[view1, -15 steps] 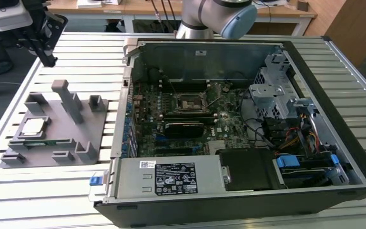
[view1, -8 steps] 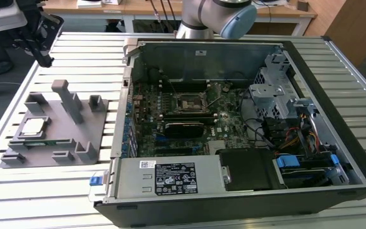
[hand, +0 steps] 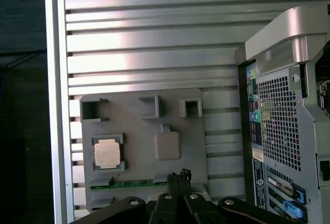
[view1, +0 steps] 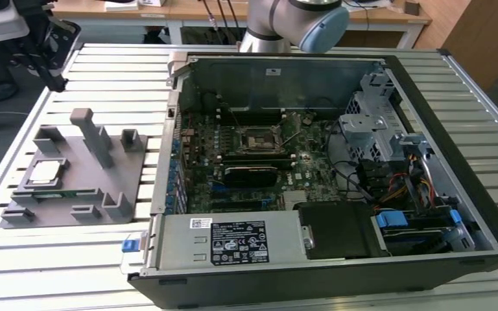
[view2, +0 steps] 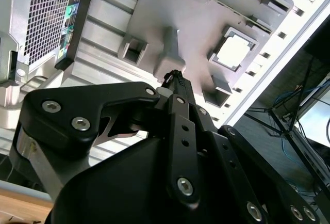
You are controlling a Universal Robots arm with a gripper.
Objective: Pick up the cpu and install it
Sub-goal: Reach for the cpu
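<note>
Cpu [view1: 43, 172] lies flat in its square pocket on the grey tray [view1: 102, 188], silver top up. You see the same in both wrist views: the cpu [hand: 107, 153] sits seated in the pocket with nothing touching it, and its top shines bright [view2: 233, 52].

The tray rests on the slatted bench [view1: 231, 58]. The open case [view1: 275, 74] stands just beside the tray, on the exterior view's right of it. The socket [view1: 258, 139] on the board inside the case is well apart from the tray, with a dark centre.

A green memory stick [hand: 134, 184] lies in a slot of the tray, just beside the cpu pocket. A blocky post [hand: 167, 145] stands upright on the tray near the cpu.

Jaws: closed, tips pressed together, holding nothing. In the first wrist view they hang above the tray, over its edge by the memory stick, clear of the cpu. In the second wrist view the tips line up near the post.

The arm [view1: 292, 23] stands at the bench's far edge, with its gripper above the tray.
</note>
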